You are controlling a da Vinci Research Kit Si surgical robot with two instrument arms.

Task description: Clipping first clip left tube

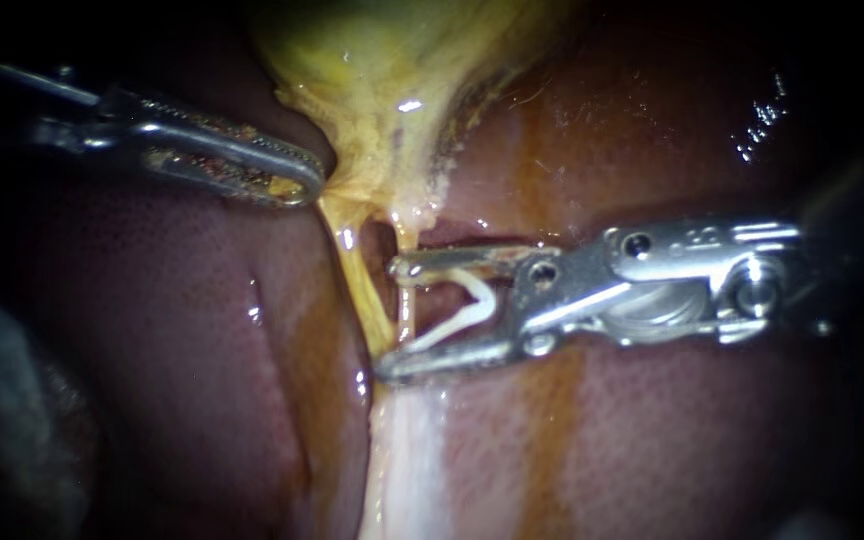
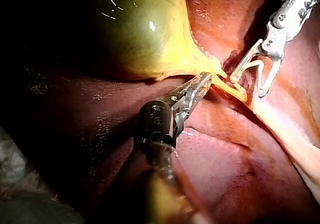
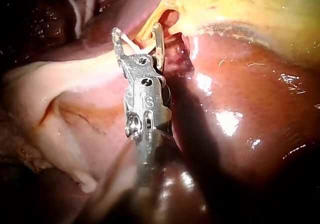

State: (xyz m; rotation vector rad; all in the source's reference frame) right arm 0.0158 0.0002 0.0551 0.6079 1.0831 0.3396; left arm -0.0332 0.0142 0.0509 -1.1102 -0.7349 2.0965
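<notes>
1. The endoscope sits very close above the liver (image 1: 182,340) and faces the tube (image 1: 357,280) at mid-frame. The left instrument (image 1: 312,187) enters from the upper left, the right instrument (image 1: 389,318) from the right.
2. Each wrist camera looks along its own shaft from farther back.
3. All three views share the tube and the clip (image 1: 467,300) in the right instrument's jaws.

The liver (image 1: 202,330) is dark red-brown, finely speckled with paler dots and marked by wet white glints. The gallbladder (image 2: 140,29) is olive green, fading to bright yellow at its neck. The tube (image 1: 360,285) is yellow-orange, and the band of tissue (image 1: 412,450) beyond it is pale cream-pink. The clip (image 1: 467,305) is white. The right instrument's tool (image 1: 390,316) is bright silver. The left instrument's tool (image 1: 302,185) is duller grey, flecked with yellow-brown.
</notes>
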